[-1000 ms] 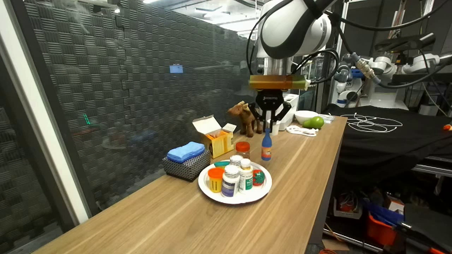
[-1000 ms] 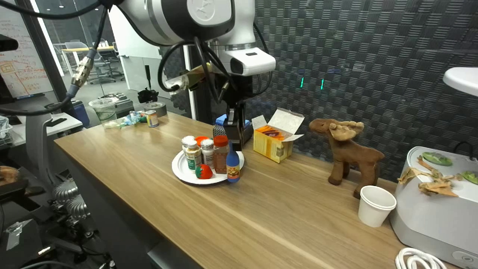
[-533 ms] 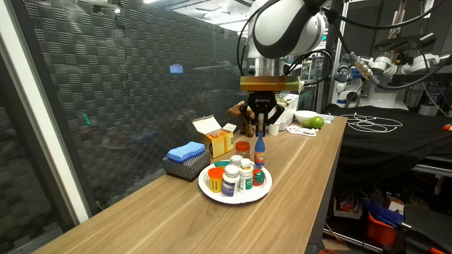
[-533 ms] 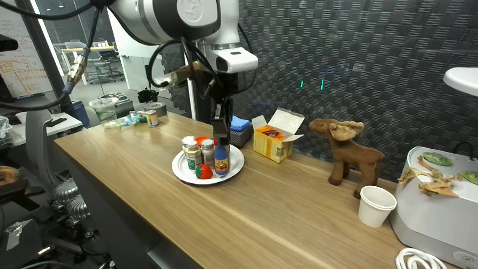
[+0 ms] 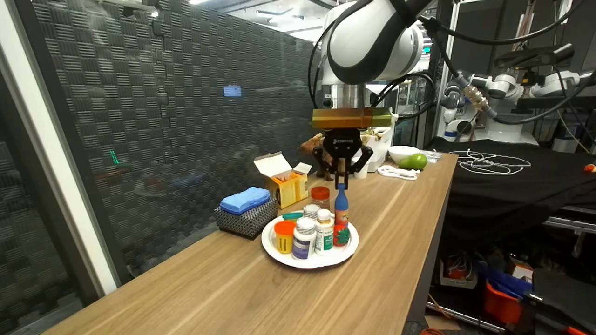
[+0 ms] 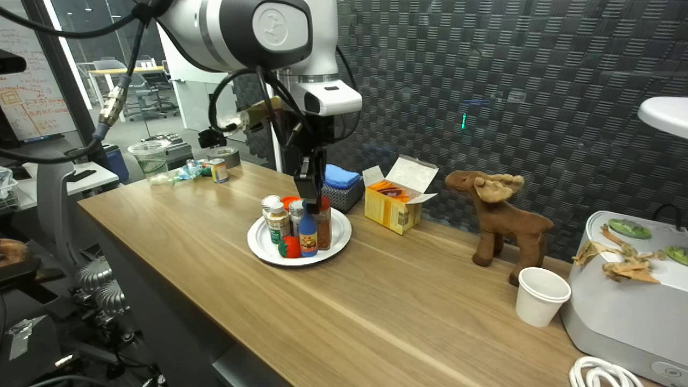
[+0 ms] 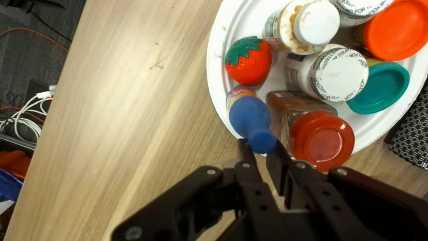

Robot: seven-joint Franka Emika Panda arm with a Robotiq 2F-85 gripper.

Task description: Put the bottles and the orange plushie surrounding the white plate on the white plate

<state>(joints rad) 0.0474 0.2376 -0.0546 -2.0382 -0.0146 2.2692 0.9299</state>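
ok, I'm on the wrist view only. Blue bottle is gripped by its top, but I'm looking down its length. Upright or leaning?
Observer: Upright. In both exterior views the blue bottle is straight up and down below the gripper.
Operator: Copy. Woven box near the plate, I only get a corner of it. Anything on top?
Observer: Yes, a folded blue cloth lies on it.
Operator: Anything else standing near that box, out of my frame?
Observer: A yellow carton with its top flaps open.
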